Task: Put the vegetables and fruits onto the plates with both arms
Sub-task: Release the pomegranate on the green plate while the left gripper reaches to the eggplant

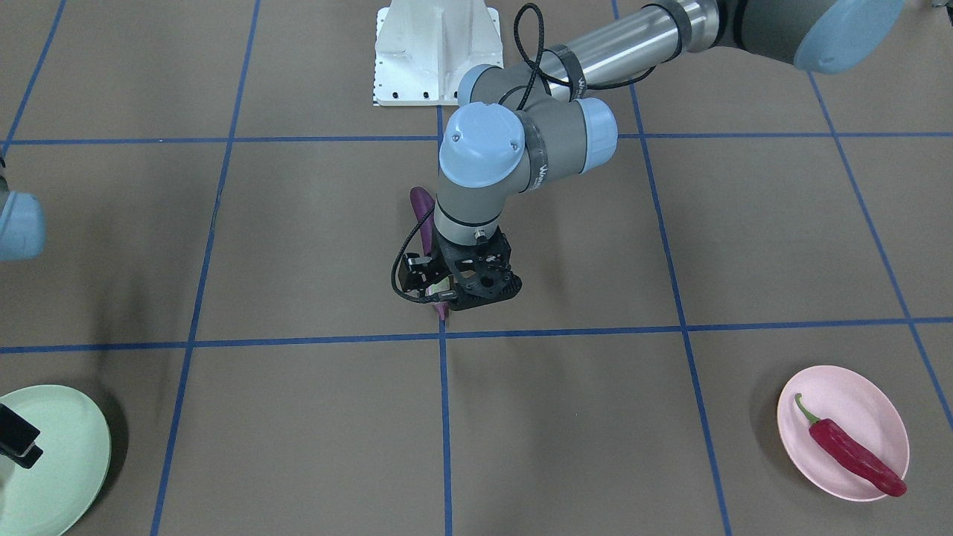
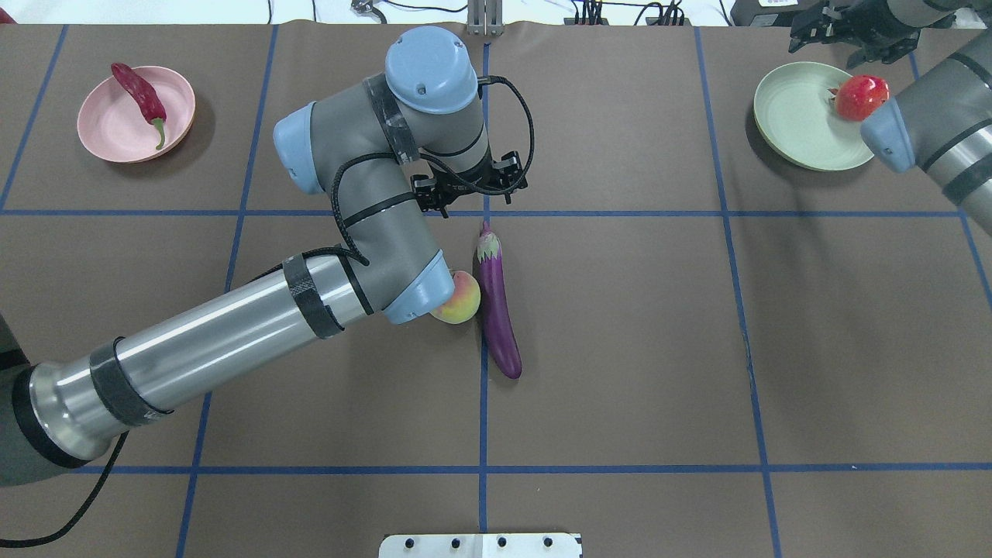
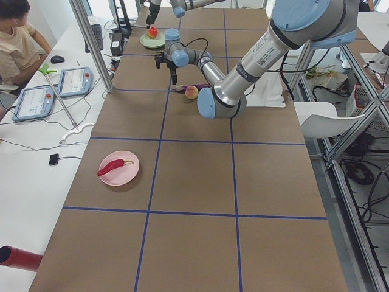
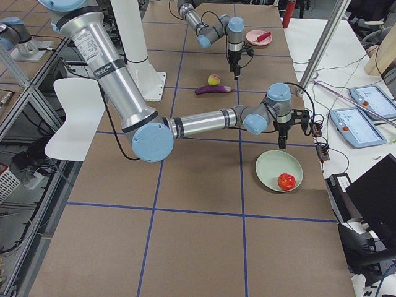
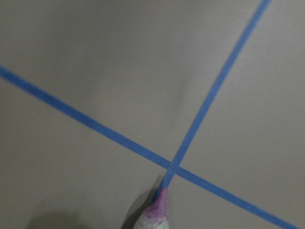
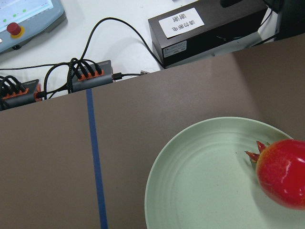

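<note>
In the front-facing view, my left gripper (image 1: 465,290) hangs low over the cap end of the eggplant (image 1: 422,212), which lies at the middle of the table. The fingers are apart. The pink plate (image 1: 864,394) holds only the chili (image 1: 852,450).

In the overhead view, the peach (image 2: 459,298) sits just beside the eggplant; I cannot tell if they touch. The green plate (image 2: 798,116) carries the pomegranate (image 2: 859,97) near its rim. The right gripper (image 2: 849,39) is above that plate, and it is open too.

The left wrist view shows only the tip of the eggplant's cap. The right wrist view shows the pomegranate resting inside the green plate.

I judge the eggplant to be light, stiff and glossy, so probably slippery. I would grip it across the thick middle, not at the narrow cap.
</note>
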{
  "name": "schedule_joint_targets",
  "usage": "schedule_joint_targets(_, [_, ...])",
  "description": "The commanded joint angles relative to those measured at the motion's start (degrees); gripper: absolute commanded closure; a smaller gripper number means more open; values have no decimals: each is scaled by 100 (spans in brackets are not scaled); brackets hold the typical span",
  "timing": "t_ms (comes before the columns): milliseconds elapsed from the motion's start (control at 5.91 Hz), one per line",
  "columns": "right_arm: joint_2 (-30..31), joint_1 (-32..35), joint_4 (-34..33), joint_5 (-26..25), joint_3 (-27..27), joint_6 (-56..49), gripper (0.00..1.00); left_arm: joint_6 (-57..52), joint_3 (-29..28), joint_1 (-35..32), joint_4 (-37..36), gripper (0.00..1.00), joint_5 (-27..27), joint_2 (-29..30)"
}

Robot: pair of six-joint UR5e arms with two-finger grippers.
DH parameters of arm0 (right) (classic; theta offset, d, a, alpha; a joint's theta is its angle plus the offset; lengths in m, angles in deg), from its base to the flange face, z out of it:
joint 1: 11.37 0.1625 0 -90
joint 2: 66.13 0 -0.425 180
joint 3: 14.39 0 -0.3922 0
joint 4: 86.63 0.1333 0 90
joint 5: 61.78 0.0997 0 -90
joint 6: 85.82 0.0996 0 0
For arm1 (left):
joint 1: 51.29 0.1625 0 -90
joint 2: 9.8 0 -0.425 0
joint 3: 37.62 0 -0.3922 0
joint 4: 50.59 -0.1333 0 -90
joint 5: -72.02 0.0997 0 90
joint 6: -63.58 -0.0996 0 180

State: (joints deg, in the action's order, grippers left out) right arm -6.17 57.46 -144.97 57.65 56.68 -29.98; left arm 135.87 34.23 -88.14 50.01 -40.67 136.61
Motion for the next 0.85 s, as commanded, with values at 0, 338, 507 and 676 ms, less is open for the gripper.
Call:
schedule_joint_targets(0, [-28, -54, -20, 19, 30, 181, 0, -575, -318, 386, 387, 0, 11, -8])
schedule_joint_targets(338, [-46, -72, -20, 19, 30, 374, 0, -497, -565, 451, 425, 3, -51, 10])
schedule_joint_targets(507, [-212, -159, -29, 36, 21, 619, 0, -436, -593, 460, 417, 21, -60, 36])
schedule_joint_targets(676, [-422, -325, -46, 62, 82, 1161, 0, -70, -602, 495, 425, 47, -68, 36])
